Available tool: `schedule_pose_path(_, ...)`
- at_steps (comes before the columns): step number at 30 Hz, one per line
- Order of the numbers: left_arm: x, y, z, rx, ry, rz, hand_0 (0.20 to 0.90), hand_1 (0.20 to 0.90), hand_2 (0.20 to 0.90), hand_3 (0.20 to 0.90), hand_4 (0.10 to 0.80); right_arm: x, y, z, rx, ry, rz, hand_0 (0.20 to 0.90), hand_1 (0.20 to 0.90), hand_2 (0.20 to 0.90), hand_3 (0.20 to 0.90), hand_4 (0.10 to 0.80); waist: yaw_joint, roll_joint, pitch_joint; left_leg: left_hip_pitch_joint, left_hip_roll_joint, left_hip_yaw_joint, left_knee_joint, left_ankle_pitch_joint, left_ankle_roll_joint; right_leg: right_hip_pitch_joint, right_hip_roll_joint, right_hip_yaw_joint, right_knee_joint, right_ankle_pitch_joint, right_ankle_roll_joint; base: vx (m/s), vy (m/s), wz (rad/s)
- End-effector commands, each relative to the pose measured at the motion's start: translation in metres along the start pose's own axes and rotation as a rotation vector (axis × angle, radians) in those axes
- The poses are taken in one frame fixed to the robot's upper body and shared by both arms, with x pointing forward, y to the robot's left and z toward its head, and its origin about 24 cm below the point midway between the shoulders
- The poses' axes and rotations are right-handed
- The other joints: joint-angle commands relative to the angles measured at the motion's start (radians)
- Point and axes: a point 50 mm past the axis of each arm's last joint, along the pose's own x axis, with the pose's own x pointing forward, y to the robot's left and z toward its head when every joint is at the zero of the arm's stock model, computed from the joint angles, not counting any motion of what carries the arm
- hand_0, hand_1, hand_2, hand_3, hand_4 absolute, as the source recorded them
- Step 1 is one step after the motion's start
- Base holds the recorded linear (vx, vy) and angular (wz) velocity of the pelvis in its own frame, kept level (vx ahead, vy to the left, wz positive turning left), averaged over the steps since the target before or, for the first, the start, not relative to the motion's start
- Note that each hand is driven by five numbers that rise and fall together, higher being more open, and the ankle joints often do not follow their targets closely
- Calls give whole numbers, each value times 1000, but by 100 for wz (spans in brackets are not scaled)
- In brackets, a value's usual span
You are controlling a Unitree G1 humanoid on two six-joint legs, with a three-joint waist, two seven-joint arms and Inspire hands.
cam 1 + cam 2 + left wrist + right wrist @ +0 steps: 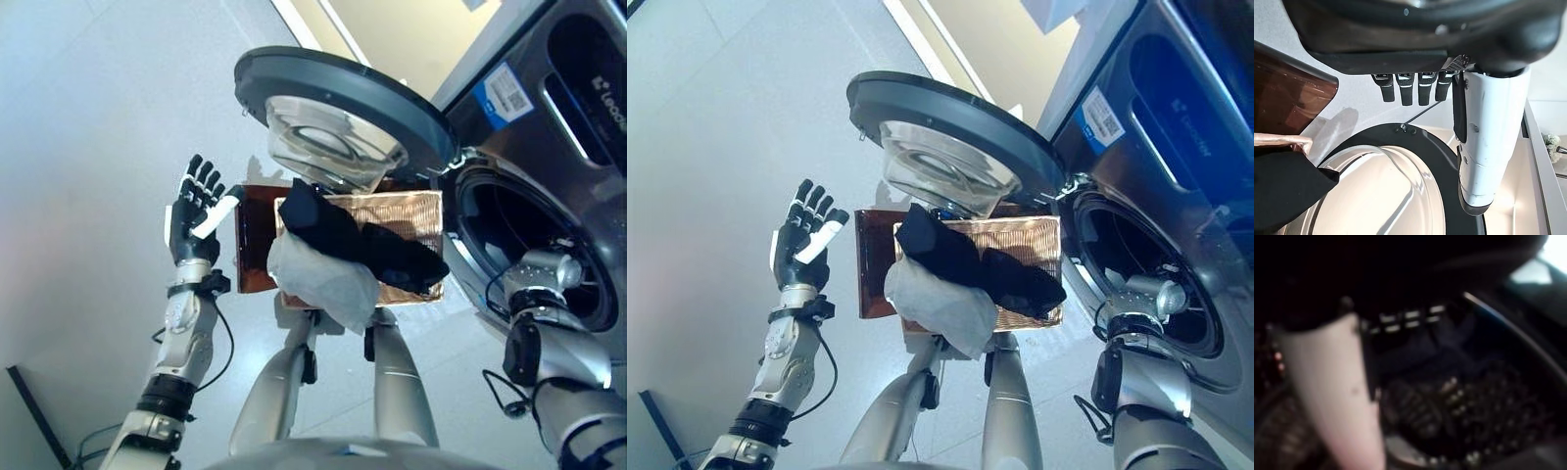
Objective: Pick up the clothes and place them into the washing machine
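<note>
Clothes remained in the basket [416, 217], a wicker one set on a red-brown stand just beside the washing machine [578, 137]: a dark garment [343, 235] lay across the top and a pale grey garment [318, 279] hung over the near edge. The right hand [1400, 396] was inside the drum [509, 235], its forearm entering through the opening; its wrist view showed the thumb and a row of fingers against the perforated drum wall, with what appeared to be a dark blue cloth [1449, 352] beyond them, but whether the fingers gripped anything could not be told. The left hand [196, 211] was raised well apart from the basket, fingers straight and spread, holding nothing. In my judgement the step in hand was depositing a garment deep in the drum; done well, it would call for a release well past the door seal, so that no cloth trailed over the rim, and a straight withdrawal clear of the round door [338, 108], which stood swung open above the basket. The pale garment drooping over the basket edge seemed the easier next pick, though it could drag the dark one with it. The floor [98, 117] was smooth, pale grey and glossy, and a cream wall with a white skirting ran behind the machine.
</note>
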Motion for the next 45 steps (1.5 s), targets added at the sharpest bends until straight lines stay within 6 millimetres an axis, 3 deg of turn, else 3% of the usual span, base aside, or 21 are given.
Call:
schedule_pose_path(1, 3, 0, 39, -44, -242, -17, 900, 900, 900, 900, 800, 3, -2, 9, -252, -91, 152, 900, 900, 900, 900, 800, 9, -44, -78, 47, -21, 24, -16, -76, -75, 102, 0, -34, -194, 121, -11, 6, 3, -4)
schedule_pose_path(7, 4, 5, 38, -14, -239, -6, 900, 900, 900, 900, 800, -9, -20, -20, -616, -31, 308, 900, 900, 900, 900, 800, -6, -64, -72, 75, -17, 32, -3, -87, -74, 131, 4, -28, -194, 122, -12, -19, 3, -6)
schedule_pose_path(15, -4, 19, 21, -12, -173, 66, 900, 900, 900, 900, 800, -30, -45, -48, -721, 39, 408, 900, 900, 900, 900, 800, -24, -90, -88, 119, -12, 37, 4, -96, -75, 199, 8, -33, -223, 130, -8, -5, -6, -3)
schedule_pose_path(23, -17, 37, 5, 20, -87, 117, 900, 900, 900, 900, 800, -54, -64, -67, -1032, 58, 640, 900, 900, 900, 900, 800, -36, -118, -104, 183, -11, 28, 22, -109, -76, 286, 7, -37, -237, 130, -6, 4, -6, 1)
schedule_pose_path(32, -20, 42, -4, 106, -38, 111, 900, 900, 900, 900, 800, -76, -67, -83, -1672, -186, 1024, 900, 900, 900, 900, 800, -37, -131, -112, 231, -10, 20, 19, -107, -72, 346, 10, -43, -256, 128, -2, -4, -1, 0)
schedule_pose_path(45, -21, 43, -14, 149, 11, 136, 900, 900, 900, 900, 800, -107, -97, -123, -2071, -264, 1371, 900, 900, 900, 900, 800, -25, -148, -110, 292, -6, 9, 0, -102, -74, 417, 18, -55, -285, 129, -2, -16, -6, 1)
